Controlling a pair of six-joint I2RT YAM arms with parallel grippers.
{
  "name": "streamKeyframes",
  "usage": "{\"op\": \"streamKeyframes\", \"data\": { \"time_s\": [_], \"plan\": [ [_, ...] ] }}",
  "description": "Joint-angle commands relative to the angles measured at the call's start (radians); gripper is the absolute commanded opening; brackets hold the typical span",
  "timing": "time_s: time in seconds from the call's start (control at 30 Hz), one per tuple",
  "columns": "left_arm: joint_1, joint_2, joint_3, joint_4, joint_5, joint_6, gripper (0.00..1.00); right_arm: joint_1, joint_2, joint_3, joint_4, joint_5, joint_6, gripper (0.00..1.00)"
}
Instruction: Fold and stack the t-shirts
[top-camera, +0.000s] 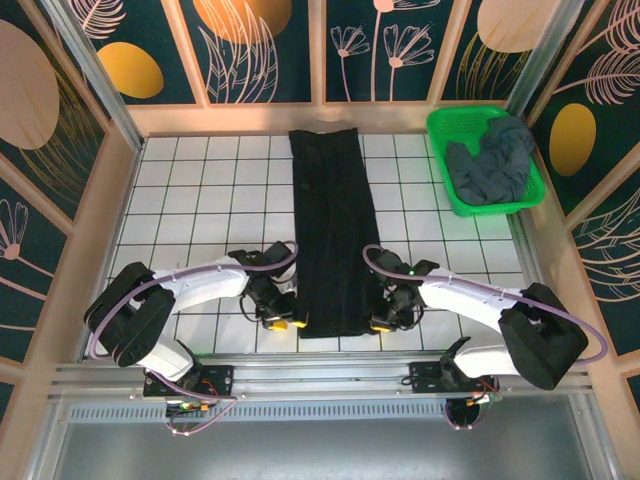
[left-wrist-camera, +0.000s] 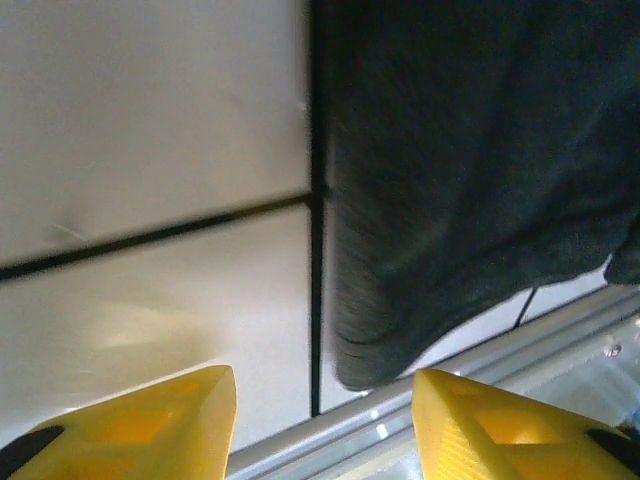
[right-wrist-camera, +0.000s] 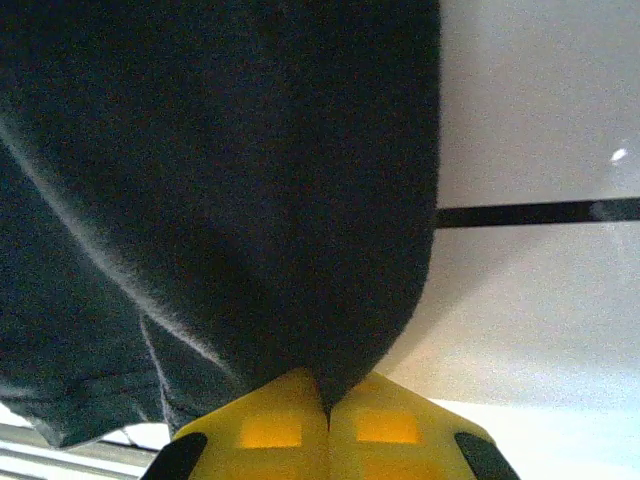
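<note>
The left gripper (top-camera: 284, 322) sits at the near left corner of the black shirt (top-camera: 332, 230), fingers apart, with the hem corner just ahead of the gap and not pinched. The shirt lies as a long narrow strip down the middle of the table (top-camera: 200, 180). The right gripper (top-camera: 383, 322) is closed on the near right corner. At far right, the grey shirt (top-camera: 492, 160) lies in the basket (top-camera: 462, 111). The step looks like taking the near hem for a lengthwise fold. Next, the left should probably ease onto its corner and close, then both lift together.

Bare table tiles (top-camera: 200, 190) lie open left and right of the black t-shirt (top-camera: 330, 220); the green basket (top-camera: 460, 122) blocks the far right corner; walls (top-camera: 260, 60) close three sides.
</note>
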Motion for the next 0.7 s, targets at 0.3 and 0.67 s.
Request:
{"op": "streamKeyframes", "data": {
  "time_s": [0.3, 0.67],
  "plan": [
    [-0.042, 0.113, -0.009, 0.134, 0.055, -0.097, 0.26, 0.057, -0.028, -0.003, -0.052, -0.052, 0.024, 0.0],
    [-0.037, -0.089, -0.031, 0.12, 0.038, -0.169, 0.0, 0.027, -0.091, 0.135, -0.188, -0.002, 0.016, 0.0]
  ]
}}
